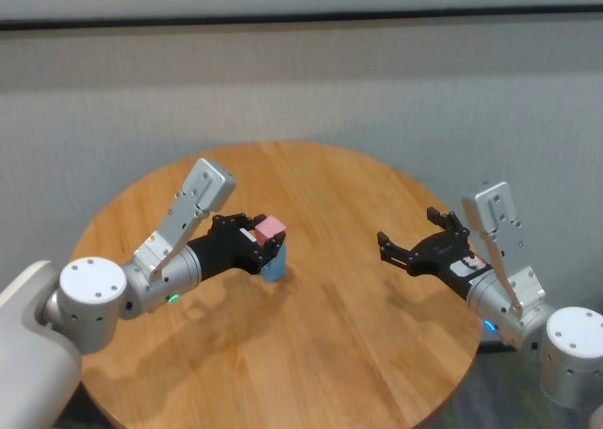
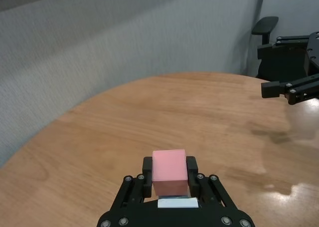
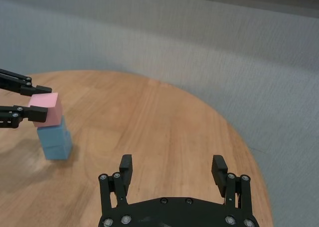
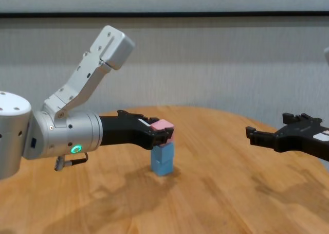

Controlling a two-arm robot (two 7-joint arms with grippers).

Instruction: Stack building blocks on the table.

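My left pincer (image 1: 267,243) is opening around the pink block (image 1: 271,227), one finger (image 2: 146,179) on each side of it. I held the block level and by its two sides, so that its flat bottom could sit square on the blue stack (image 3: 55,139). This stack is my landmark: two light blue blocks, one on the other, standing on the desk (image 1: 330,354) left of its middle. The pink block is directly above the stack. In the right wrist view it seems to touch the top of the upper blue block, a little shifted toward my left arm, but I cannot say if it rests there fully or only hangs just above. I judge that the placing is in its last step and only the release is missing.

Some things are hard to see. In the head view my fingers and the pink block cover the upper blue block, so only one blue block (image 1: 274,264) shows there. In the left wrist view the pink block hides almost all the stack; only a thin blue edge appears under it.

Far to the right of the stack, my right pincer (image 1: 403,250) hovers above the desk, wide open and holding nothing. I think it waits there so it does not disturb the stack.
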